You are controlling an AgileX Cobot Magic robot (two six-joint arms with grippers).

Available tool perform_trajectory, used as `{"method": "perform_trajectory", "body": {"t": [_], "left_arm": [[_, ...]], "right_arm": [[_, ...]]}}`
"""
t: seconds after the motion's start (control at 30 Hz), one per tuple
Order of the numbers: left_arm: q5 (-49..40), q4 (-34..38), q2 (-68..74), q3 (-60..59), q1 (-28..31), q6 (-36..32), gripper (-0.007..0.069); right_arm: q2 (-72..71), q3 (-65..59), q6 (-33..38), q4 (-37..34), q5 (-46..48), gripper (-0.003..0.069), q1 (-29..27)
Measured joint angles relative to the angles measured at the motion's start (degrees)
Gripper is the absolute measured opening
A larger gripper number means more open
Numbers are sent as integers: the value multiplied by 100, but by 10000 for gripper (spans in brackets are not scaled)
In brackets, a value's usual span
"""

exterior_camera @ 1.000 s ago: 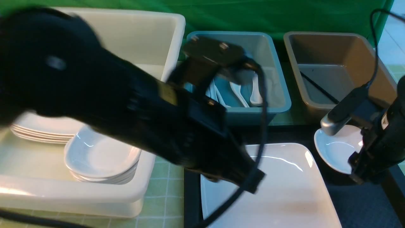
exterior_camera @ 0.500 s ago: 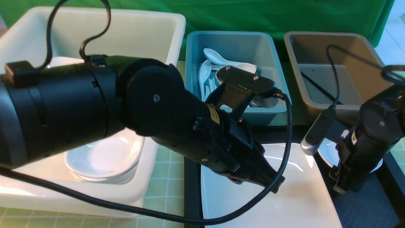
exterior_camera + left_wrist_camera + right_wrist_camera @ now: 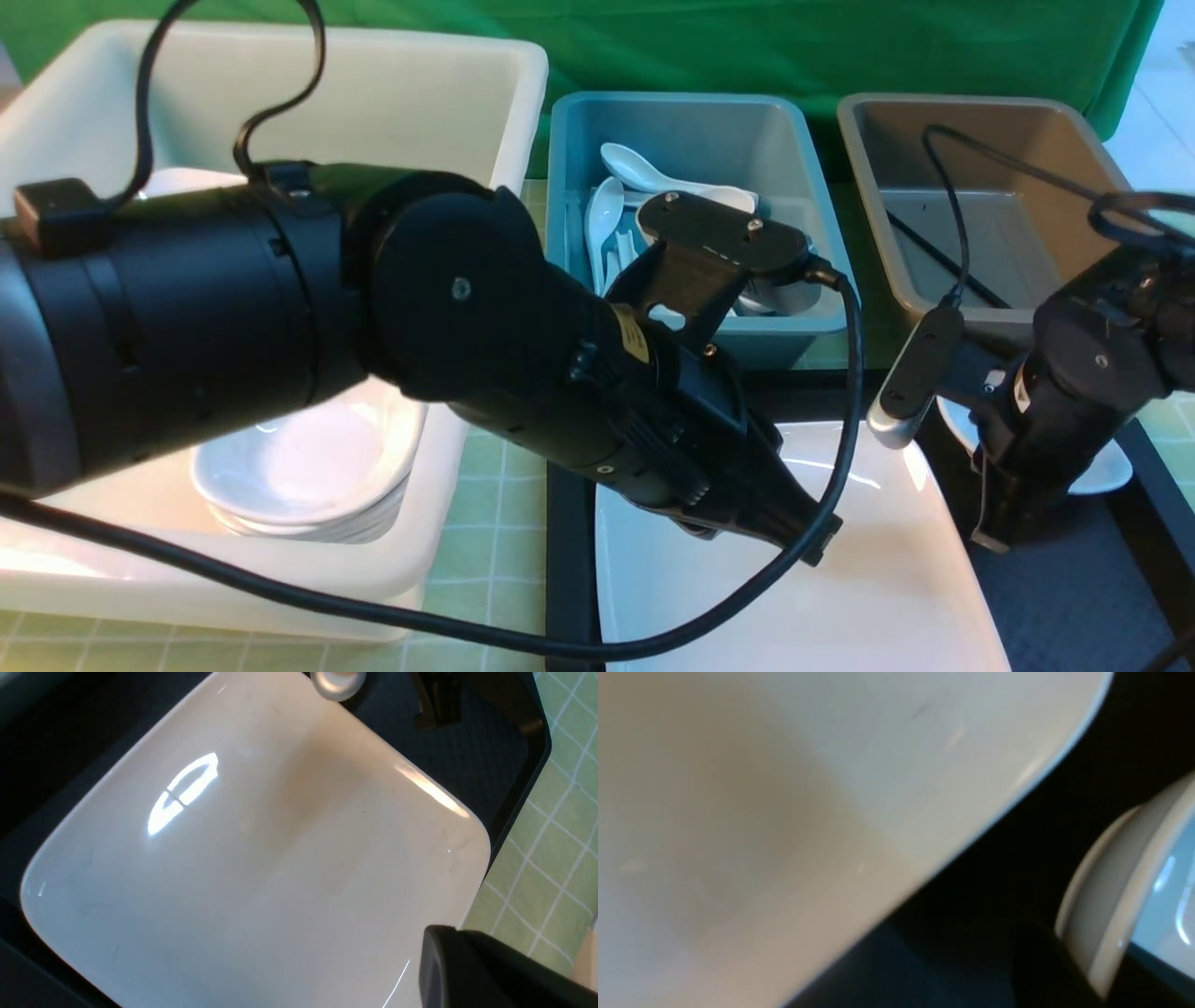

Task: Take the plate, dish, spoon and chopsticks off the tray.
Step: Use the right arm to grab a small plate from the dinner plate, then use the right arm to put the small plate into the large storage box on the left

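Observation:
The large white plate (image 3: pixel 868 579) lies on the black tray (image 3: pixel 568 569), filling the left wrist view (image 3: pixel 261 858). My left gripper (image 3: pixel 789 534) hangs high over the plate's near left part. Only one black finger (image 3: pixel 467 970) shows, but the gripper is shut. The small white dish (image 3: pixel 1106 471) sits on the tray right of the plate. My right gripper (image 3: pixel 999 527) is shut on the dish's rim (image 3: pixel 1106 914). White spoons (image 3: pixel 616 201) lie in the blue bin, and a black chopstick (image 3: pixel 943 266) in the brown bin.
A big white tub (image 3: pixel 439 84) at the left holds stacked small dishes (image 3: pixel 308 467). The blue bin (image 3: pixel 822 233) and the brown bin (image 3: pixel 1074 140) stand behind the tray. The left arm's bulk and cable cross the middle of the front view.
The left arm has swung down and settled over the plate. The right arm has shifted left and lower, and its jaws have closed on the dish's rim.

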State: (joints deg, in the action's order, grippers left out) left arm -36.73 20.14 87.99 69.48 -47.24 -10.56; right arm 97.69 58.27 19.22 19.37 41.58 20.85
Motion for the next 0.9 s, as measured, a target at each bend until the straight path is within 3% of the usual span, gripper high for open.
{"method": "perform_trajectory", "body": {"t": [0.17,0.3,0.43,0.53,0.6,0.77,0.9], "left_arm": [[-378,-266,-78,429,388,334,-3],[-737,-504,-219,890,876,412,-3],[-1357,-768,-605,1356,1932,442,-3],[-1789,-800,-1153,1412,3190,441,-3],[-1940,-828,-1305,1412,3556,451,-3],[-2304,-831,-2180,982,5270,440,-3],[-2333,-746,-2772,377,5957,440,-3]], "right_arm": [[-846,445,0,-682,904,24,298],[-1494,1028,0,-1381,996,24,417],[-1888,2226,647,-3433,992,24,544],[-1561,3041,1201,-4581,1053,24,1002],[-1330,3313,1253,-4760,1060,24,1313],[150,4536,1344,-4895,1093,24,2461],[1172,5311,1282,-4710,1127,26,2970]]}}
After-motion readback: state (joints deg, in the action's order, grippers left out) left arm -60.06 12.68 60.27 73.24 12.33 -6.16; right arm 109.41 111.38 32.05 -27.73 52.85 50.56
